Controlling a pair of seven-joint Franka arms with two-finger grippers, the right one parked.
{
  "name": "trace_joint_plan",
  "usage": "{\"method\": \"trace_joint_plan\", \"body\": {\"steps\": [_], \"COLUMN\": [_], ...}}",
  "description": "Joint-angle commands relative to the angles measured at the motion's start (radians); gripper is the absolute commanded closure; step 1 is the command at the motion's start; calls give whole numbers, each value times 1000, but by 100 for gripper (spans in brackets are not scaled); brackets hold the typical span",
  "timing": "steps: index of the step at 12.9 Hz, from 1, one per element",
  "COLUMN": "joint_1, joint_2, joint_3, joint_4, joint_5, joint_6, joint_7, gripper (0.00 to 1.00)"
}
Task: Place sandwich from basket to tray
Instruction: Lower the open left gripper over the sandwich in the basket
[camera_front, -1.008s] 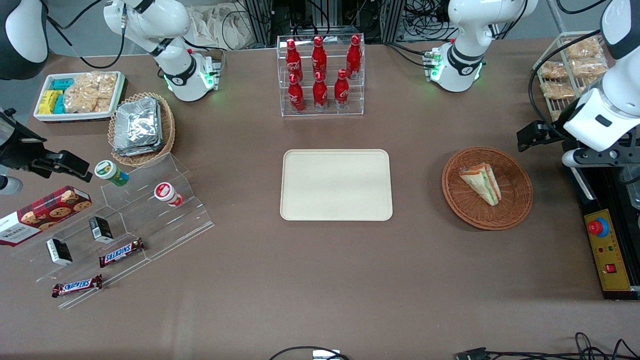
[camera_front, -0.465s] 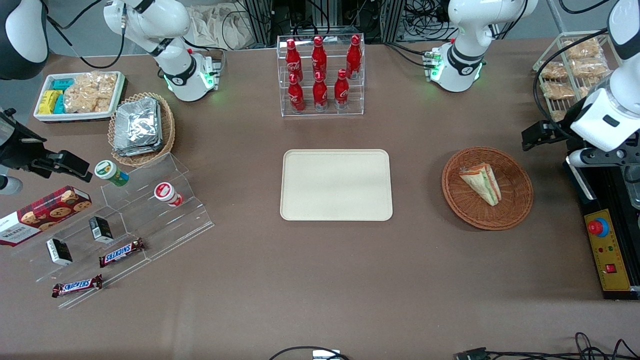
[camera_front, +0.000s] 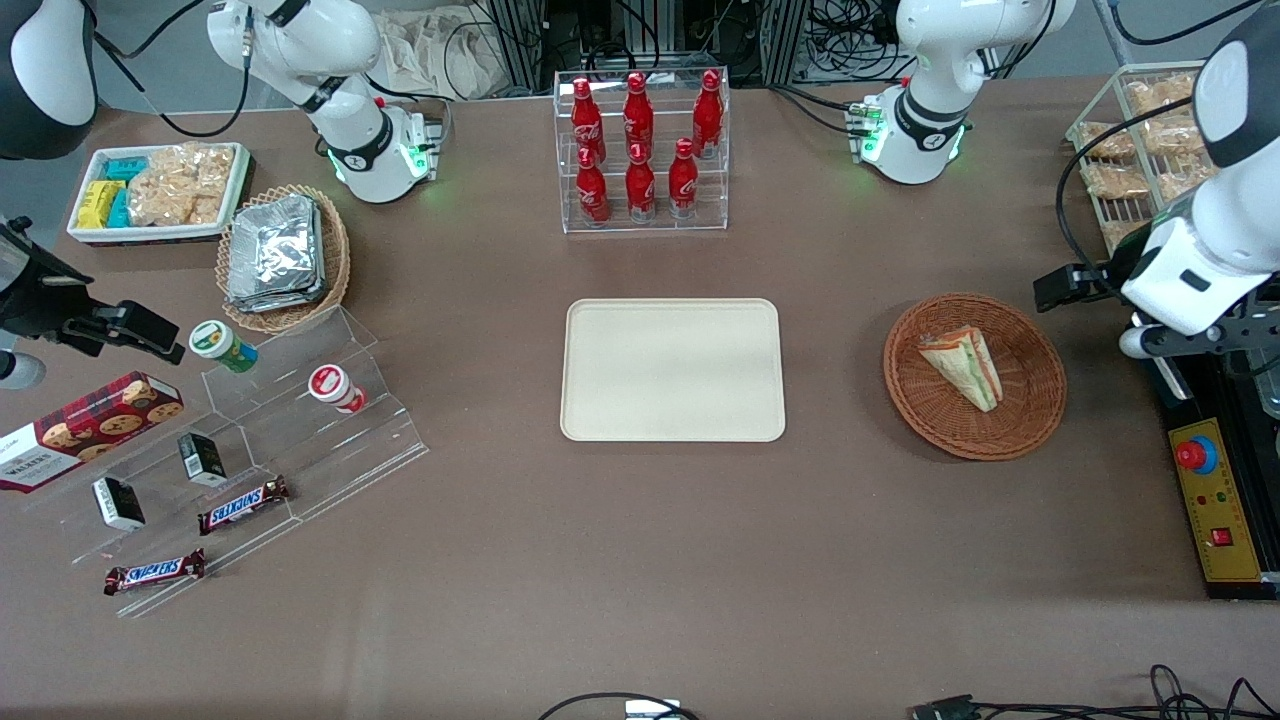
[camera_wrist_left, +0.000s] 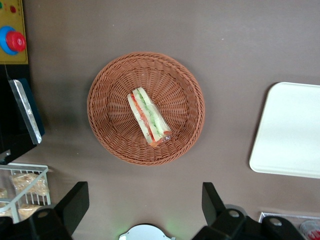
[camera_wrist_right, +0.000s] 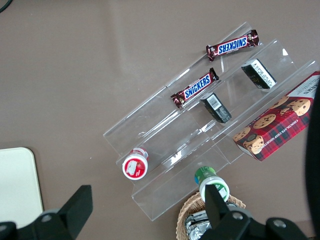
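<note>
The sandwich (camera_front: 962, 367) is a pale wedge with green, orange and red layers, lying in the round reddish-brown basket (camera_front: 1030, 410). Both show in the left wrist view, the sandwich (camera_wrist_left: 149, 122) in the middle of the basket (camera_wrist_left: 110, 90). The cream tray (camera_front: 672, 369) lies flat and bare at the table's middle, beside the basket; its corner shows in the wrist view (camera_wrist_left: 290, 130). My left gripper (camera_wrist_left: 144, 205) is open and empty, held high above the table, beside the basket and apart from it. Its white hand (camera_front: 1185, 285) hangs toward the working arm's end.
A black box with a red stop button (camera_front: 1197, 456) lies beside the basket at the working arm's end. A wire rack of snack packs (camera_front: 1140, 140) stands farther from the camera. A clear rack of red bottles (camera_front: 640, 150) stands above the tray in the front view.
The left arm's hand has swayed slightly and now sits a little closer to the basket. The sandwich, basket and tray have not moved.
</note>
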Motion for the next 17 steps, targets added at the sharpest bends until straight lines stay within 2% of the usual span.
{"method": "trace_joint_plan", "body": {"steps": [1, 7, 14, 17], "joint_1": [16, 16, 19, 56], "joint_2": [-73, -158, -159, -150], "joint_3": [0, -2, 1, 0], "joint_4": [-155, -478, -646, -718], "joint_5": [14, 14, 14, 14], "joint_6": [122, 435, 633, 755], "joint_7": [-64, -205, -291, -302], "gripper": [0, 0, 0, 0]}}
